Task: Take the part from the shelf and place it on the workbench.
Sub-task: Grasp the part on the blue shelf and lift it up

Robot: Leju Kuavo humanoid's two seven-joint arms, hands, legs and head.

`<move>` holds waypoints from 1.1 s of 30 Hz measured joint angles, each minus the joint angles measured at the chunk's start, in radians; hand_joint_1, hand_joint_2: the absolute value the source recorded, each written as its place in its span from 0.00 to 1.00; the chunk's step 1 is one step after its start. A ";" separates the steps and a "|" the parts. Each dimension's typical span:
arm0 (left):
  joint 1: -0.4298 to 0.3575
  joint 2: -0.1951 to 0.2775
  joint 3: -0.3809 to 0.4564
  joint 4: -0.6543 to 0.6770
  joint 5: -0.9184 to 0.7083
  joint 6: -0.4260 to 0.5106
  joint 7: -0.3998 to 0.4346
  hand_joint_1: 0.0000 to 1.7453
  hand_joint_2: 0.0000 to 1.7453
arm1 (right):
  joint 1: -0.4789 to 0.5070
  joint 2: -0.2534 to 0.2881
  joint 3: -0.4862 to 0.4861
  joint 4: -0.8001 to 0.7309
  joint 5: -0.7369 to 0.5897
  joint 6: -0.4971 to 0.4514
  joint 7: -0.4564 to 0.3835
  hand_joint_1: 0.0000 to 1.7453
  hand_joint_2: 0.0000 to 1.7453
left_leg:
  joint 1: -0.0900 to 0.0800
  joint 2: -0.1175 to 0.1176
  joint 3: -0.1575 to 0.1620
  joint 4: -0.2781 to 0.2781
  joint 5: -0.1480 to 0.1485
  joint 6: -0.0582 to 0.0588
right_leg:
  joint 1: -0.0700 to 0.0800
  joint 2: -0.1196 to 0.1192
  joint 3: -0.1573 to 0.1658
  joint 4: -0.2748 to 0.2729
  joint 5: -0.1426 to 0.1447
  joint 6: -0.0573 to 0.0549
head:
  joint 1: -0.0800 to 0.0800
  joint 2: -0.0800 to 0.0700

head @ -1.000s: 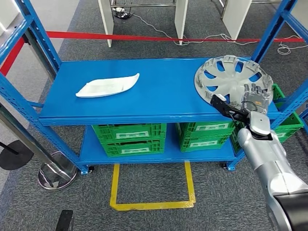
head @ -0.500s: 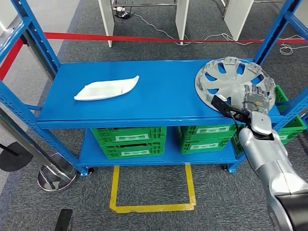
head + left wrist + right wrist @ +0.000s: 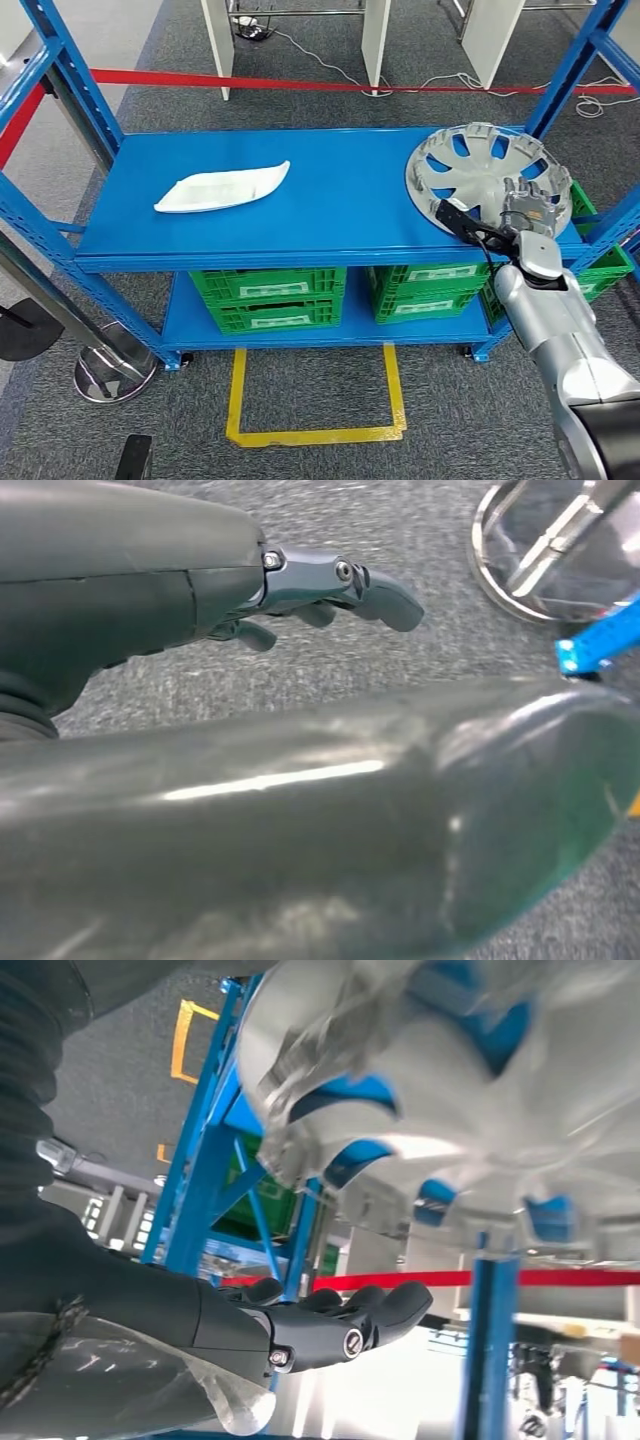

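Note:
A silver hubcap lies at the right end of the blue shelf's top board. A flat white part lies towards the left end. My right hand is at the hubcap's near rim, fingers stretched over it and thumb pointing left along the shelf edge. In the right wrist view the fingers are straight and hold nothing, with the hubcap close beside them. My left hand hangs over the grey floor with its fingers extended and nothing in them.
Green crates fill the lower shelf board. Blue uprights frame the shelf at both ends. A round metal stand base sits at the lower left. Red tape runs behind, and a yellow floor outline lies in front.
The whole picture has shifted slightly, so the camera moved. My right hand stays at the hubcap's near rim, and the hubcap and white part have not moved on the shelf.

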 joint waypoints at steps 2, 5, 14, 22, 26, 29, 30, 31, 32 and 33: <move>0.000 -0.001 0.000 0.000 0.001 0.000 0.000 0.00 0.00 | -0.001 0.000 0.002 0.000 -0.001 0.006 -0.001 0.00 1.00 | 0.003 0.000 0.002 -0.006 0.003 0.011 | -0.002 -0.001 -0.010 0.016 -0.015 0.010 | 0.001 0.000; 0.000 0.001 0.000 0.000 0.001 0.001 0.000 0.00 0.00 | -0.002 0.000 0.003 0.001 -0.001 0.007 -0.001 0.00 1.00 | 0.006 0.000 0.004 -0.010 0.005 0.022 | -0.004 -0.002 -0.089 0.176 -0.097 0.020 | 0.004 0.000; 0.000 0.000 0.000 0.000 0.003 0.001 0.001 0.00 0.00 | -0.011 0.000 0.007 0.012 -0.006 0.050 -0.004 0.00 1.00 | -0.001 -0.001 0.009 -0.004 -0.004 0.007 | 0.002 -0.003 -0.015 0.005 0.011 0.005 | 0.003 0.000; 0.004 0.000 0.000 0.000 0.008 0.001 0.004 0.00 0.00 | -0.025 0.000 0.032 0.044 -0.037 0.118 -0.038 0.00 1.00 | 0.007 0.000 -0.111 0.266 -0.136 -0.031 | -0.003 -0.006 -0.007 -0.006 0.016 -0.025 | -0.001 0.000; 0.006 0.000 -0.001 0.000 0.008 0.000 0.004 0.00 0.00 | -0.028 0.001 0.044 0.057 -0.042 0.126 -0.044 0.00 1.00 | 0.007 0.000 -0.053 0.136 -0.040 -0.024 | -0.003 -0.004 -0.002 -0.005 0.012 -0.022 | -0.001 0.000; 0.005 0.000 -0.003 0.000 0.007 0.000 0.004 0.00 0.00 | -0.038 0.000 0.049 0.064 -0.045 0.129 -0.044 0.00 1.00 | 0.003 0.000 0.009 0.002 -0.003 -0.012 | 0.002 -0.003 -0.004 -0.002 0.009 -0.011 | 0.000 0.000; 0.005 0.000 -0.005 0.000 0.007 0.000 0.004 0.00 0.00 | -0.041 0.000 0.051 0.068 -0.046 0.130 -0.044 0.00 1.00 | 0.001 -0.001 0.011 -0.003 -0.006 -0.007 | 0.003 -0.003 -0.004 -0.003 0.010 -0.005 | 0.000 0.000; 0.005 0.000 -0.006 0.000 0.006 0.000 0.005 0.00 0.00 | -0.042 0.000 0.054 0.072 -0.047 0.131 -0.044 0.00 1.00 | 0.002 -0.001 0.011 -0.005 -0.005 -0.001 | 0.002 -0.004 -0.004 -0.005 0.010 0.001 | 0.000 0.000; 0.005 -0.001 -0.007 0.000 0.006 0.000 0.005 0.00 0.00 | -0.043 0.000 0.056 0.076 -0.048 0.132 -0.044 0.00 1.00 | 0.003 -0.001 0.012 -0.009 -0.003 0.005 | 0.001 -0.004 -0.008 -0.001 0.005 0.006 | 0.000 0.000; 0.004 -0.001 -0.008 0.000 0.006 0.000 0.006 0.00 0.00 | -0.046 0.000 0.058 0.079 -0.048 0.133 -0.044 0.00 1.00 | 0.005 -0.001 0.014 -0.012 -0.001 0.012 | 0.000 -0.004 -0.019 0.018 -0.009 0.010 | 0.001 0.000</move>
